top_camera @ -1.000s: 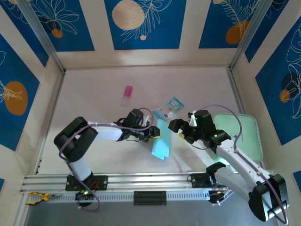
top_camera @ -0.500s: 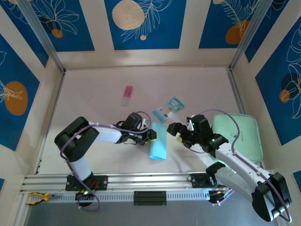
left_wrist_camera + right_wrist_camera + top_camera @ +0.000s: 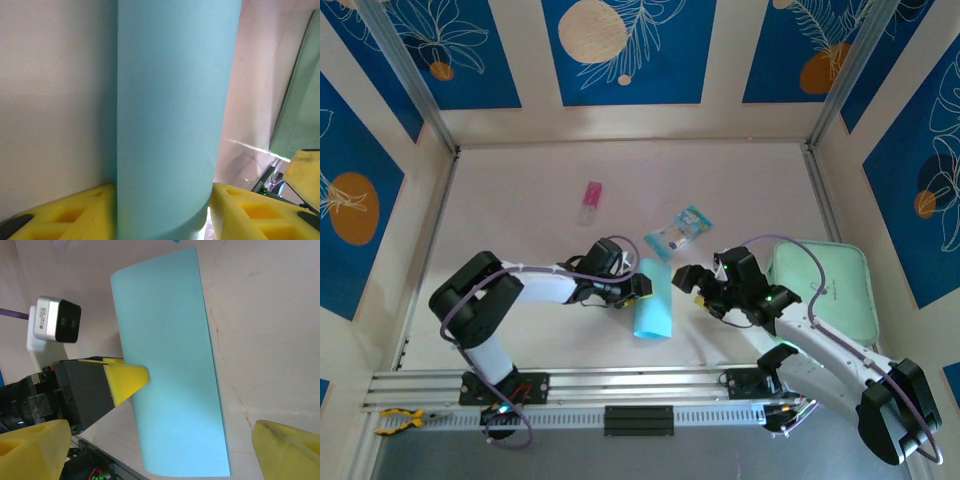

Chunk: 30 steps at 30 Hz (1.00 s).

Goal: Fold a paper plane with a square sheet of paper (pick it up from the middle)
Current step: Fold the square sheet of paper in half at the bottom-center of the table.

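The square sheet of paper [image 3: 653, 302] is light blue and folded into a narrow strip, lying on the table between my two grippers. My left gripper [image 3: 640, 285] holds its left long edge. In the left wrist view the rounded fold [image 3: 175, 100] fills the gap between the yellow fingers [image 3: 65, 212], and the left gripper [image 3: 162, 202] is shut on it with its jaws partly apart. One left finger [image 3: 127, 380] overlaps the sheet [image 3: 172, 390] in the right wrist view. My right gripper [image 3: 695, 285] hovers wide open just right of the sheet. The paper plane is out of view.
A teal-and-clear packet [image 3: 678, 232] lies just behind the sheet and a small pink item [image 3: 590, 202] lies farther back left. A mint-green pad [image 3: 825, 290] lies at the right, under the right arm. An aluminium rail [image 3: 620, 385] runs along the near edge.
The sheet has swung from tilted to nearly straight and shifted slightly left and nearer. The right gripper has moved slightly toward the near edge. The left gripper has moved lower and opened slightly.
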Available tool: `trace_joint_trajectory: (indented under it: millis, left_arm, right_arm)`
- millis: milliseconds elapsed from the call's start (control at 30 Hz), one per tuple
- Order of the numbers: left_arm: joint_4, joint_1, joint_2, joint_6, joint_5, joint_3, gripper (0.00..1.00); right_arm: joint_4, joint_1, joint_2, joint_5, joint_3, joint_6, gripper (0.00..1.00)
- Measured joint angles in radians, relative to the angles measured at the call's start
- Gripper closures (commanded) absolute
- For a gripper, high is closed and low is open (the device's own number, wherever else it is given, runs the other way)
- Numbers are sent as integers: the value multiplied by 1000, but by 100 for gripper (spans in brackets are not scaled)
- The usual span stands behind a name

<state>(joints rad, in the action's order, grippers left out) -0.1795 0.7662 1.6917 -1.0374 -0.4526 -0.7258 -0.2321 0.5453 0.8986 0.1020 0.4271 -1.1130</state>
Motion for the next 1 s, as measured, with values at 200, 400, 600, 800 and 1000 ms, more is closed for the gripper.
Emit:
trace_joint_trajectory:
  millis: [200, 400, 600, 800, 1000]
  left_arm:
    - [123, 11, -14, 44, 54, -48, 36]
    - [262, 11, -37, 106, 124, -84, 39]
    - [351, 11, -39, 159, 179, -108, 48]
    - [383, 11, -37, 186, 192, -121, 48]
    - [430, 11, -9, 229, 185, -160, 47]
  right_arm:
    - [1, 20, 36, -9, 4, 0, 7]
    - [8, 39, 74, -20, 5, -14, 13]
    - [52, 52, 114, -23, 5, -37, 31]
    - [109, 66, 183, -15, 5, -50, 47]
    - [185, 89, 274, 3, 7, -56, 71]
